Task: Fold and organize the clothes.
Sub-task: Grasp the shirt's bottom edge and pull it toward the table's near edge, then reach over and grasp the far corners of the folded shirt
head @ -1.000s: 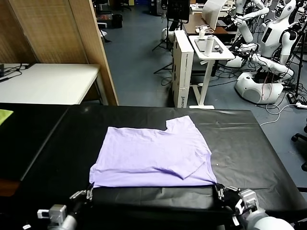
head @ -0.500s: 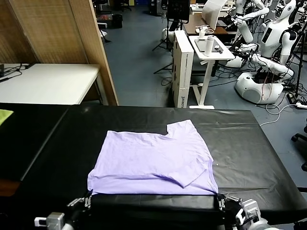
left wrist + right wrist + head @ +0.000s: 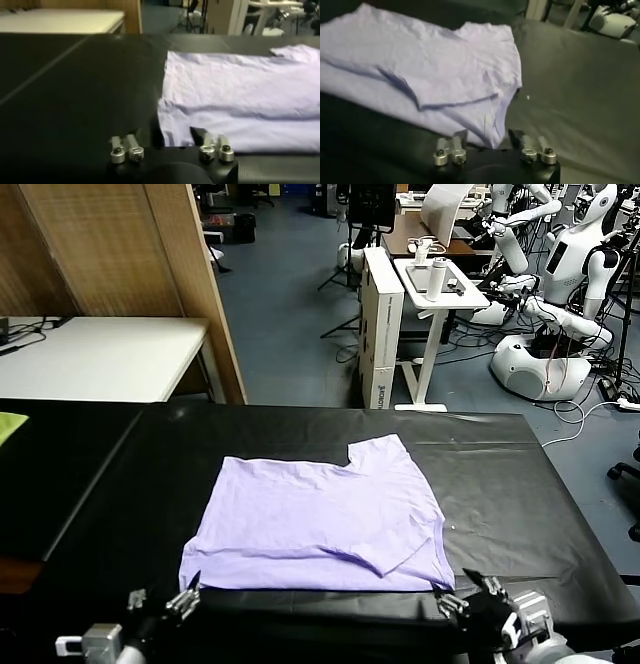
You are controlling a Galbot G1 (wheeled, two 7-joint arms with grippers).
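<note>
The clothes are one pale lavender T-shirt [image 3: 320,514], lying folded and flat on the black table [image 3: 510,484], plain side up, with one sleeve sticking out at the far right. My left gripper [image 3: 160,596] is open at the shirt's near left corner [image 3: 172,122], which lies loose between the spread fingers [image 3: 125,150]. My right gripper [image 3: 468,592] is open at the near right corner [image 3: 492,125], and that corner also rests free between its fingers [image 3: 532,150]. Neither gripper holds cloth.
A yellow-green cloth scrap [image 3: 8,424] lies at the far left edge. Behind the black table stand a white table [image 3: 100,354], a wooden panel [image 3: 190,284], a white cart [image 3: 440,284] and other robots [image 3: 560,304].
Both grippers went from shut on the shirt's near corners to open, letting the hem go. They drew back slightly toward the table's near edge, and the hem settled a little nearer.
</note>
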